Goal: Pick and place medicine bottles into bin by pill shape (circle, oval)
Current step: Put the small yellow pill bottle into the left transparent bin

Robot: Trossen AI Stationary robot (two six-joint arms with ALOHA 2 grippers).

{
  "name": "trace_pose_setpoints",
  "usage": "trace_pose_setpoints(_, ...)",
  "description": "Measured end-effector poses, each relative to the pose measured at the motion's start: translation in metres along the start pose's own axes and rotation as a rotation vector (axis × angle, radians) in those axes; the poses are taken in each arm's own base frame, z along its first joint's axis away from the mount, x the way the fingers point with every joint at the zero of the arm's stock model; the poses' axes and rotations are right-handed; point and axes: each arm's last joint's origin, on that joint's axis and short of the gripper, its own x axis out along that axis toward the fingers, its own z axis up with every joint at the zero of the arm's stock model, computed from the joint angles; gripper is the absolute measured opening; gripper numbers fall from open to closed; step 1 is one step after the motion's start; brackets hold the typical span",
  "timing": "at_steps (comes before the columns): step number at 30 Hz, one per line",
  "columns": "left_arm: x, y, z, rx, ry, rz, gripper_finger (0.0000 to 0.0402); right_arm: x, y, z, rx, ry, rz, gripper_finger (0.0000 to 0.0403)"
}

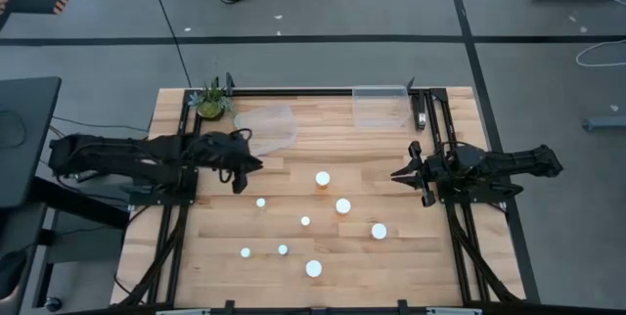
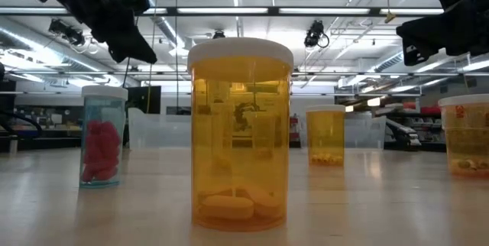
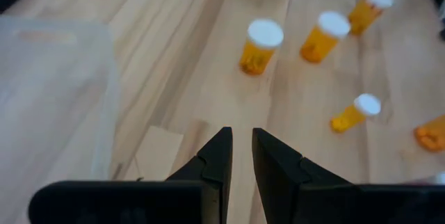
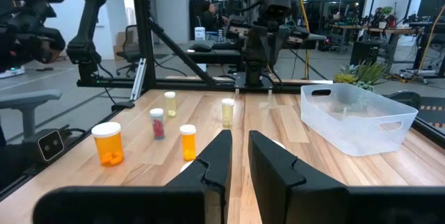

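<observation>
Overhead view: we count eight white-capped round medicine bottles [image 1: 323,179] scattered over the middle and near part of the wooden slatted table [image 1: 225,276].
Bins: a clear plastic bin [image 1: 266,126] sits at the far left and a second clear plastic bin [image 1: 380,106] at the far right; we see no bottle in either.
Left gripper [image 1: 256,162]: above the table just beside the left bin, carrying nothing.
Right gripper [image 1: 396,174]: above the right side of the table, well to the right of the topmost bottle, carrying nothing.
Table-level view: a wide orange translucent bottle [image 2: 240,133] stands upright nearest the camera with oval tablets at its bottom; we note a clear bottle of red pills [image 2: 102,135] to its side.
Left wrist view: jaws stand a narrow slit apart, pinching nothing; orange bottles lie beyond.
Right wrist view: jaws likewise narrowly parted, with nothing between them.
</observation>
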Motion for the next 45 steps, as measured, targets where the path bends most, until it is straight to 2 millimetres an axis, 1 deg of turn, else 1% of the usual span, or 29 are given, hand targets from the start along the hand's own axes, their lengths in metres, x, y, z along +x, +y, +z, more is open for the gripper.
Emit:
trace_pose_setpoints(4, 0.006, -0.003, 0.003, 0.011, 0.088, 0.015, 0.0066, 0.0, 0.0, 0.0, 0.0, 0.0, 0.0, 0.0057)
trace_pose_setpoints(6, 0.007, -0.004, 0.004, 0.017, 0.143, 0.024, 0.0074, 0.0, 0.0, 0.0, 0.0, 0.0, 0.0, 0.0057)
trace_pose_setpoints(12, 0.007, -0.009, 0.007, 0.04, 0.347, 0.062, 0.0127, 0.0, 0.0, 0.0, 0.0, -0.001, 0.0, 0.0057)
trace_pose_setpoints(16, 0.005, -0.015, 0.005, 0.061, 0.498, 0.059, 0.0166, 0.0, 0.0, 0.0, 0.0, -0.001, -0.001, 0.0057)
trace_pose_setpoints(22, 0.017, -0.029, 0.0, 0.064, 0.606, 0.03, 0.02, 0.0, 0.0, 0.0, 0.0, -0.001, 0.0, 0.0057)
trace_pose_setpoints(27, 0.029, -0.038, -0.008, 0.074, 0.672, 0.037, 0.021, 0.0, 0.0, 0.0, 0.0, -0.001, 0.0, 0.0057)
trace_pose_setpoints(35, 0.045, -0.047, -0.02, 0.08, 0.764, 0.046, 0.0211, 0.0, 0.0, 0.0, 0.0, -0.001, 0.0, 0.0057)
trace_pose_setpoints(45, 0.07, -0.058, -0.035, 0.175, 0.823, 0.024, 0.0211, 0.0, 0.0, 0.0, 0.0, -0.001, -0.001, 0.0057)
